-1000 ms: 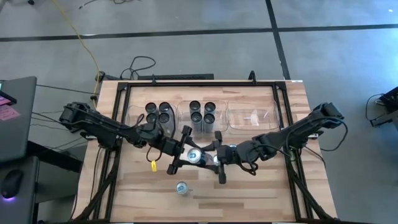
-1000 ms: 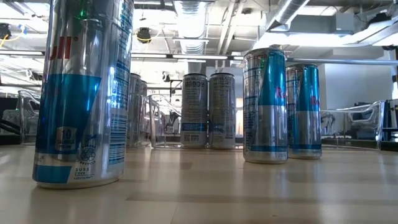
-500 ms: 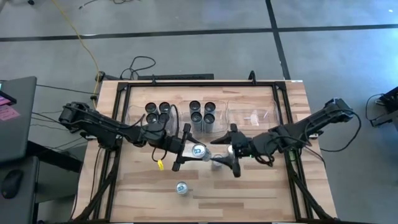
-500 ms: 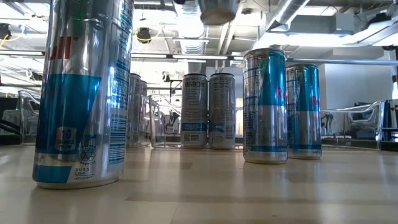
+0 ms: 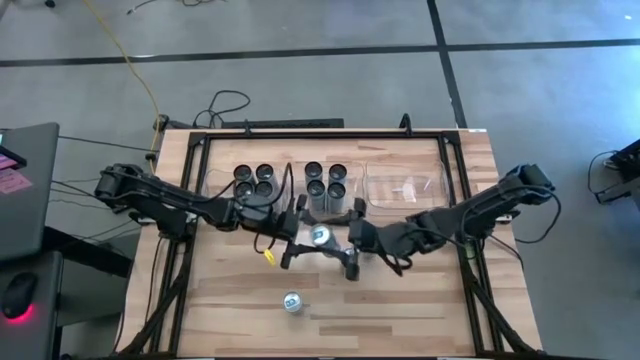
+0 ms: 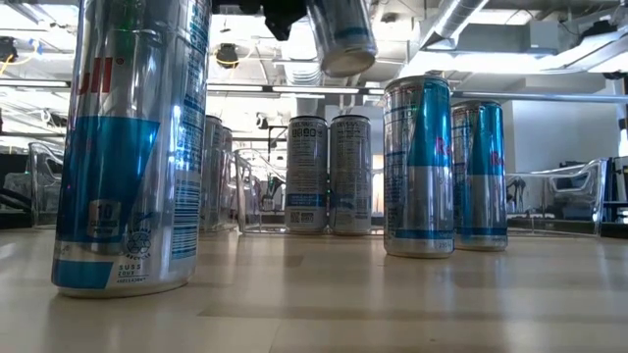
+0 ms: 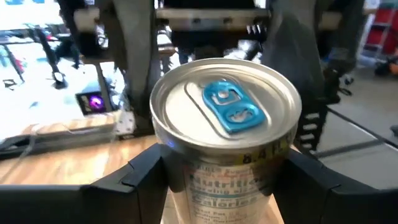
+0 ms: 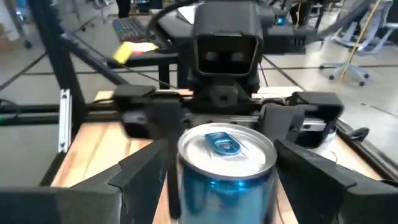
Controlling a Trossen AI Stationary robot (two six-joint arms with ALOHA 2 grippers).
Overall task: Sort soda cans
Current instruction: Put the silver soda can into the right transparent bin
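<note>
Across the far side of the table sit three clear bins in a row. Left bin holds four dark-topped cans, upright, packed together. Middle bin holds four more dark-topped cans, also upright. Right bin sits just beside the middle one.

Mid-table, the left end effector is clenched on a blue-tab can. The low view shows that can lifted clear of the table and tilted, and the left wrist view shows its top with both fingers against its sides. The right end effector faces it from the other side, released, with its fingers spread to either side of the same can and a gap showing.

Two blue-and-silver cans stand side by side on the bare table. One more light-topped can stands alone near the front edge, well apart from the bins.
</note>
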